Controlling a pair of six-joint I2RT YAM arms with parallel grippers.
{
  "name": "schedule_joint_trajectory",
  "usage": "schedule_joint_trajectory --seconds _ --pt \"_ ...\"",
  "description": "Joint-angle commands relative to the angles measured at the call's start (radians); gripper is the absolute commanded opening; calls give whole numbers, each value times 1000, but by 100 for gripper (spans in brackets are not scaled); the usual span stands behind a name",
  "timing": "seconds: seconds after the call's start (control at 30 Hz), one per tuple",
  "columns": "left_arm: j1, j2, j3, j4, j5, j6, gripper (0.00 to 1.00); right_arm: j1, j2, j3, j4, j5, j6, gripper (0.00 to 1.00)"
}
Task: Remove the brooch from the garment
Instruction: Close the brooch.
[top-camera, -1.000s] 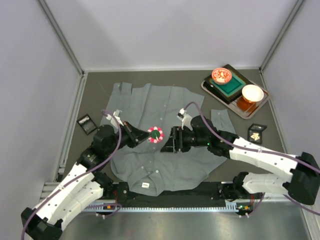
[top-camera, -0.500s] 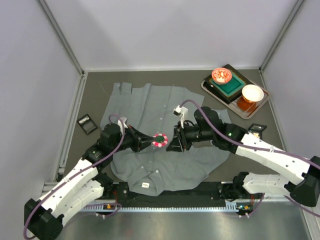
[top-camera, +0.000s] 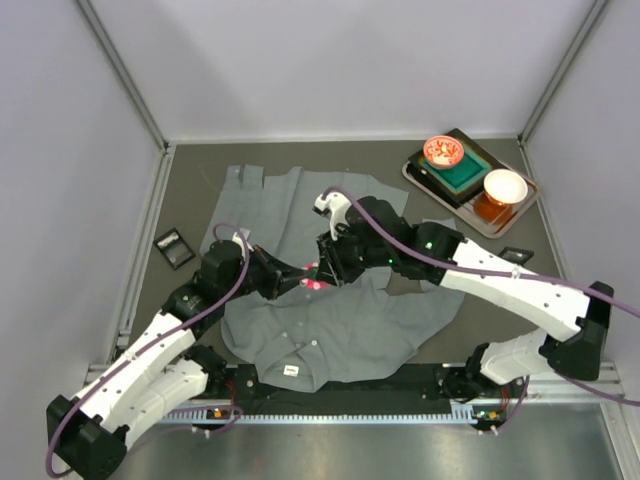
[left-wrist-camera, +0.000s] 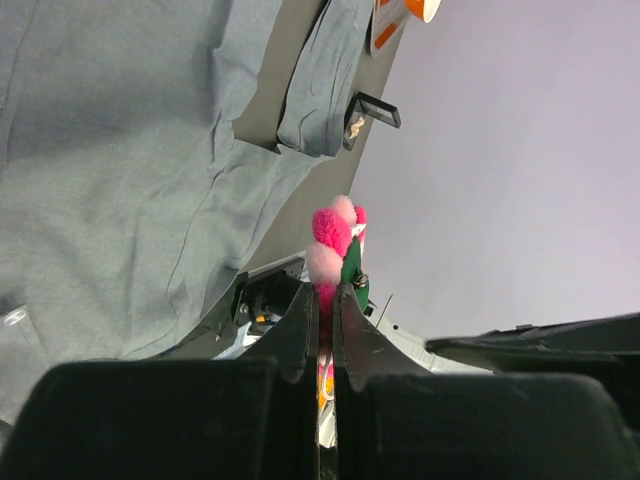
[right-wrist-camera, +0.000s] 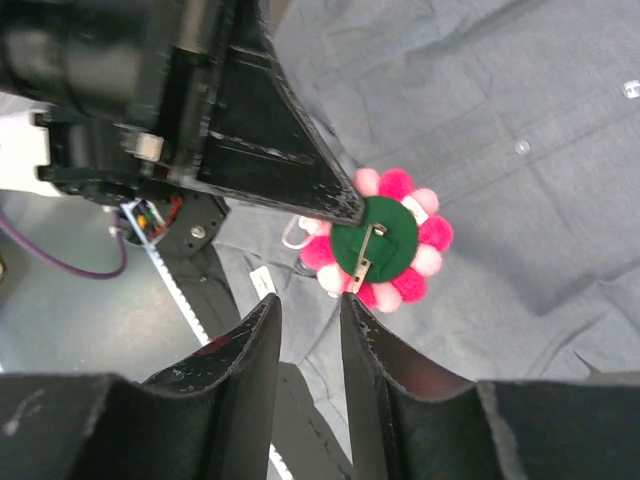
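what moved: the right gripper (top-camera: 327, 263) has swung in over the garment (top-camera: 330, 325) and pinched narrower. A second ago we had it wider and off to the side of the brooch (top-camera: 315, 282). The left arm barely shifted.
left gripper (left-wrist-camera: 325, 298): clamped tight on the brooch, which is pinched edge-on right at its fingertips.
right gripper: narrow gap between the jaws, and we see nothing in it. The brooch sits just past its fingertips, green back and metal pin facing its camera.
under both: the brooch, a ring of pink and pale pompoms, is held up off the garment, which lies spread out below.
further out: one small black case (top-camera: 173, 248) off beyond the left arm, and another case (top-camera: 515, 258) behind the right arm.
farthest: a tray (top-camera: 438, 198) way past the right gripper, carrying a red bowl (top-camera: 443, 151) and a white bowl (top-camera: 505, 186).
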Motion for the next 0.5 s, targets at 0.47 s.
schedule_joint_trajectory --seconds 0.47 --pt "2 5 37 10 -31 59 0 49 119 101 -78 138 -23 23"
